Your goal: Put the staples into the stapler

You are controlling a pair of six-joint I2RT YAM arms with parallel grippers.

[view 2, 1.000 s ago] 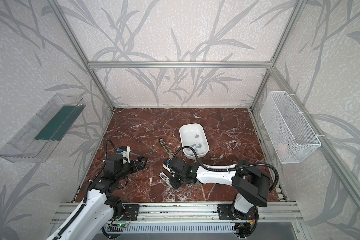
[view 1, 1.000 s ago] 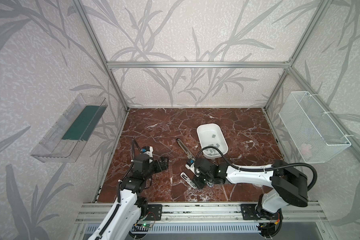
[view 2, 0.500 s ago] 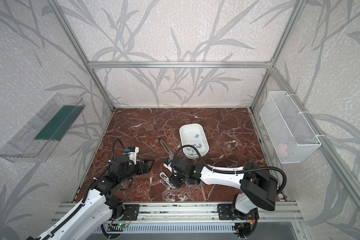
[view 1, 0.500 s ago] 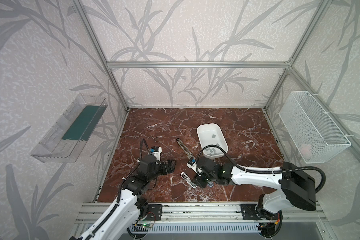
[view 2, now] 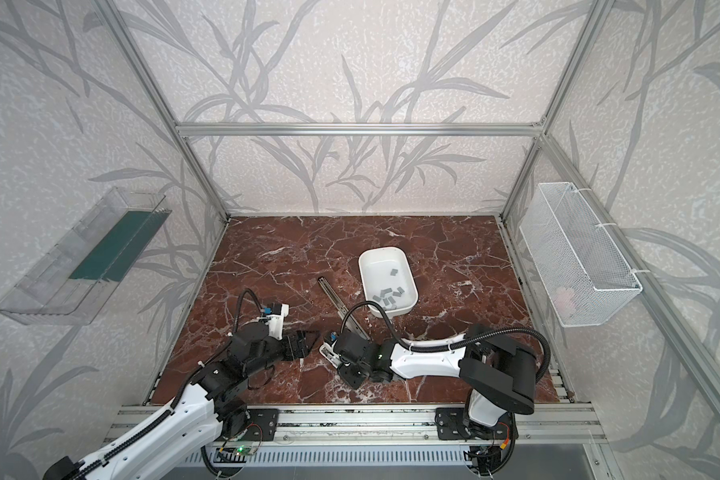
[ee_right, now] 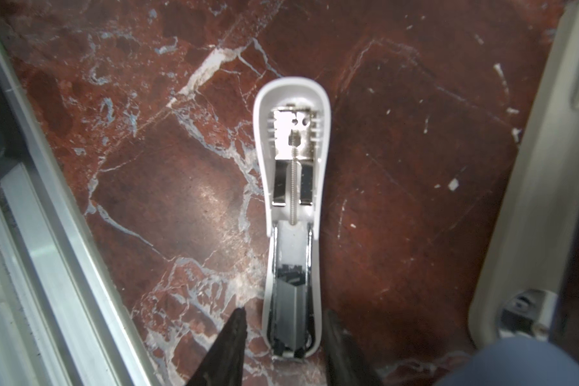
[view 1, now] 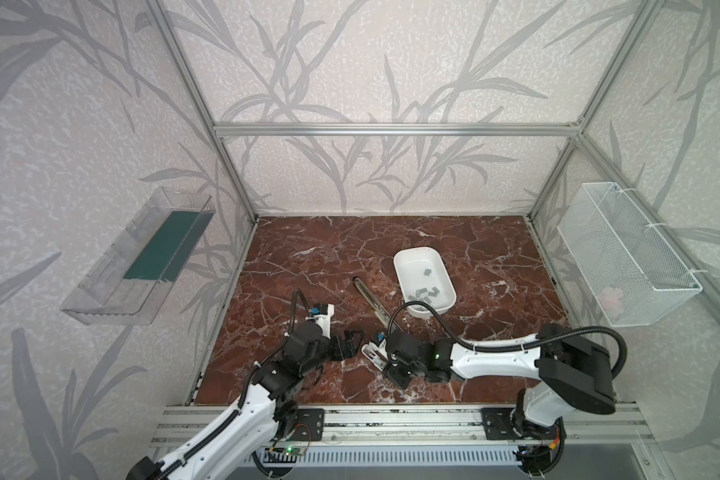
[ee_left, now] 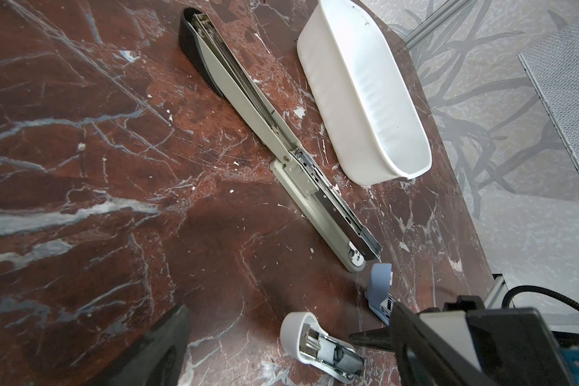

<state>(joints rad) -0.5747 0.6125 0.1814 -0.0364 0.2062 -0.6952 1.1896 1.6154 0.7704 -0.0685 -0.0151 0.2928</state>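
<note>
Loosely, tapered right fingers [ee_right: 228, 347] straddle the rounded white-plastic stapler [ee_right: 291, 167], unclamped; left fingers [ee_left: 161, 351] gape empty.

No writing can be made out at this moment; no label, brand, number or sign can be read in any view.
</note>
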